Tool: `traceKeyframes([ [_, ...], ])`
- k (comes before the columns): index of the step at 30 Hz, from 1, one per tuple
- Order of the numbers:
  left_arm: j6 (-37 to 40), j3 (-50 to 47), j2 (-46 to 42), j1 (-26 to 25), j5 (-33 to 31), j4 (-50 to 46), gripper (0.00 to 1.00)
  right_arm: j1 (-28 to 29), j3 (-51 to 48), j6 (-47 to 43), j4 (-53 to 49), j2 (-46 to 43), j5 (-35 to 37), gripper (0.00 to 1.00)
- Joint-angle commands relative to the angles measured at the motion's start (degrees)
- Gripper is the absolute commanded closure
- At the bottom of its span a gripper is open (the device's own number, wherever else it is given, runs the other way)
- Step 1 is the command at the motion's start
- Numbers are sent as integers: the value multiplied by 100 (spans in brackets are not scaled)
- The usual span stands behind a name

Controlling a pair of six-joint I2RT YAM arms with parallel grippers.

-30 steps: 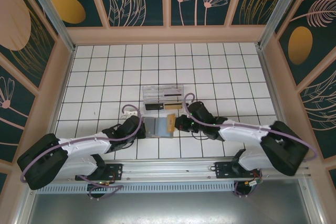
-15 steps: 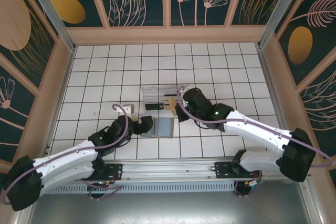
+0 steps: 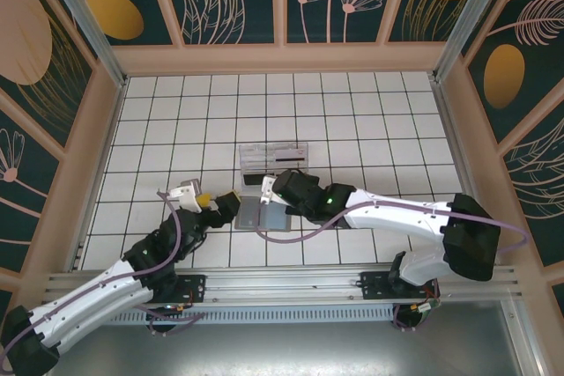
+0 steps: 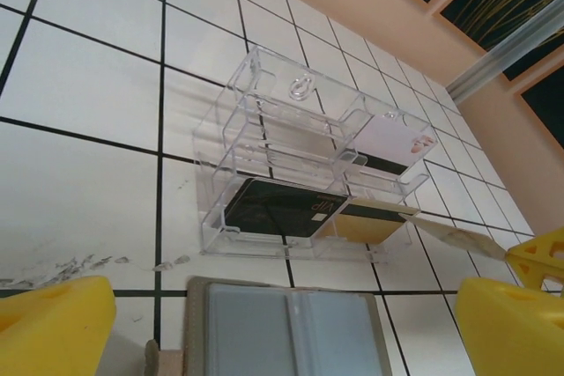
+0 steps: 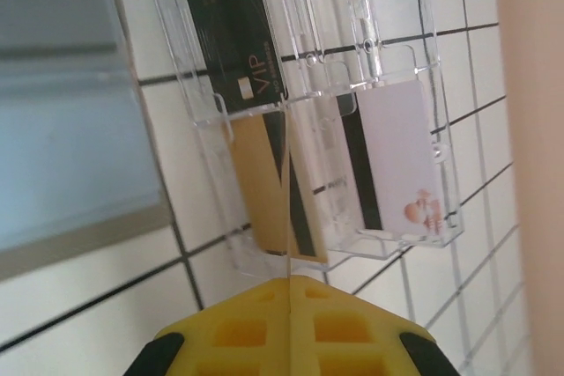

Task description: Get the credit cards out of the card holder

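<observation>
At the near edge of the clear tray, right pincer grips 1 credit card edge-on, which needs levelling before release; left pincer, wide open, should steady the card holder.

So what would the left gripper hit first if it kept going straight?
Most likely the right gripper, as it would pass above the card holder lying just ahead between its open fingers; the clear tray sits beyond. Depth is unclear.

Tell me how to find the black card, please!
Look at the white tiled table and find the clear plastic tray near its middle. The black card lies in the tray's row nearest the arms, beside a gold card. It is the only card with VIP printed on it.
</observation>
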Motion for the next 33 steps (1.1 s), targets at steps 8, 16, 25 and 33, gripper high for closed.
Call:
traceKeyframes([
  [8, 160, -87, -108, 10, -163, -221, 1, -378, 279, -1451, 174, 853, 251, 100],
  [16, 157, -109, -96, 10, -207, -217, 1, -441, 498, -1414, 219, 1039, 65, 100],
  [25, 189, -117, -7, 10, -227, -187, 1, -520, 570, -1257, 281, 1308, -152, 100],
  [33, 190, -120, 4, 10, -239, -179, 1, -658, 602, -965, 416, 1434, -227, 100],
])
